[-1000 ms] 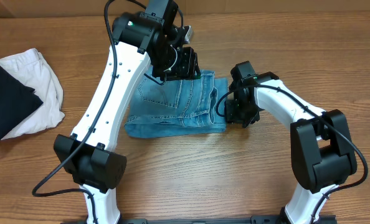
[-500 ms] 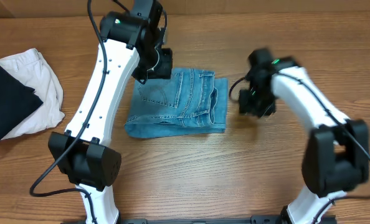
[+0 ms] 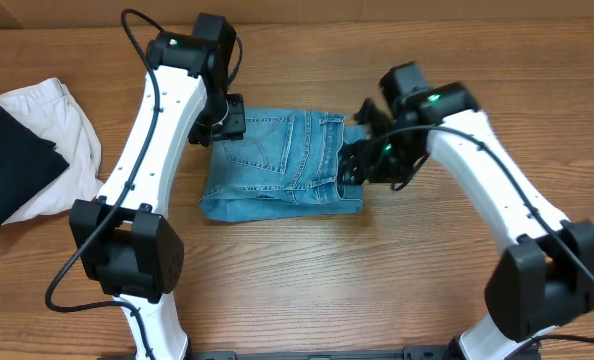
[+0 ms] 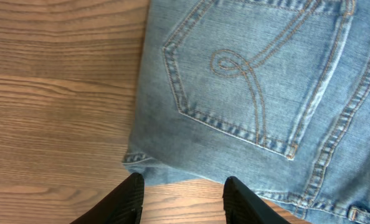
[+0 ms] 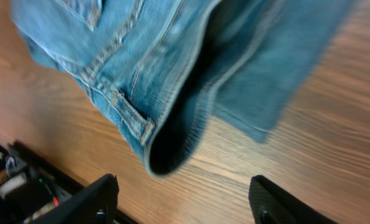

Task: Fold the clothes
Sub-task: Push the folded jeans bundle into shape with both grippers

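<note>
The light blue denim jeans (image 3: 282, 165) lie folded into a compact rectangle at the table's middle, back pockets up. My left gripper (image 3: 220, 128) hovers over their far left corner, open and empty; in the left wrist view (image 4: 181, 193) a stitched pocket (image 4: 247, 81) and the jeans' edge lie just ahead of the fingertips. My right gripper (image 3: 362, 160) is at the jeans' right edge, open and empty; in the right wrist view (image 5: 185, 199) the waistband opening (image 5: 172, 140) sits between the wide-open fingers, above the wood.
A white folded garment (image 3: 57, 150) with a black folded garment (image 3: 7, 165) on it lies at the left edge of the wooden table (image 3: 327, 270). The right arm's base (image 3: 424, 351) stands at front right, the left arm's base (image 3: 201, 353) at front left.
My left gripper has moved left off the jeans' top to their far left corner. My right gripper swung out to the right, then came back to the jeans' right edge.
</note>
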